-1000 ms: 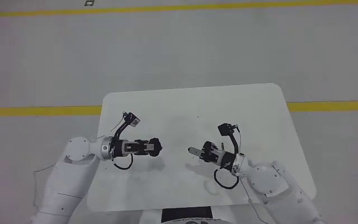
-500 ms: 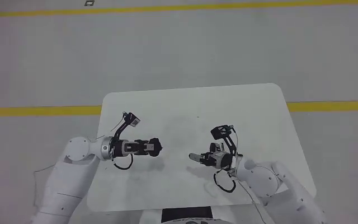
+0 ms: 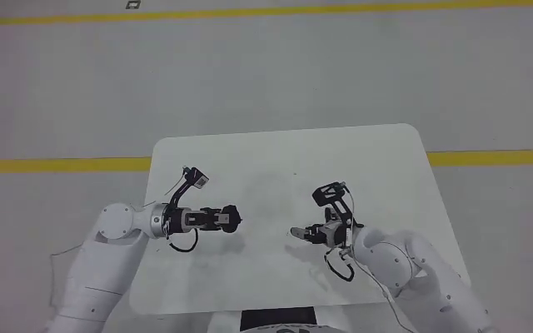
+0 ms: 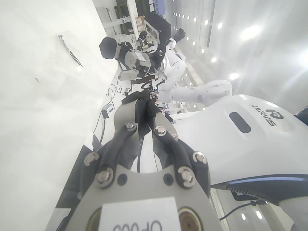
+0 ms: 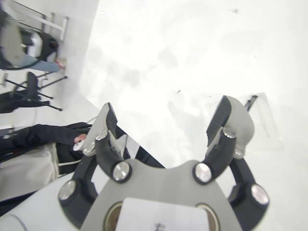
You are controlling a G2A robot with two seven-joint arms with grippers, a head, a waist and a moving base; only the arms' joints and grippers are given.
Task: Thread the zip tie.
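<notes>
- Black zip tie [image 4: 144, 115] is lying on the table, with the left gripper [image 4: 143, 102] closed and empty above the table's [image 3: 250, 166] left half.
- Right gripper [image 5: 166, 103] is hanging spread wide above the table's right half.

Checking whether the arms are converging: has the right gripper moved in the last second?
Yes. In the top view the right gripper has slid toward the right edge of the table, away from the left gripper.
</notes>
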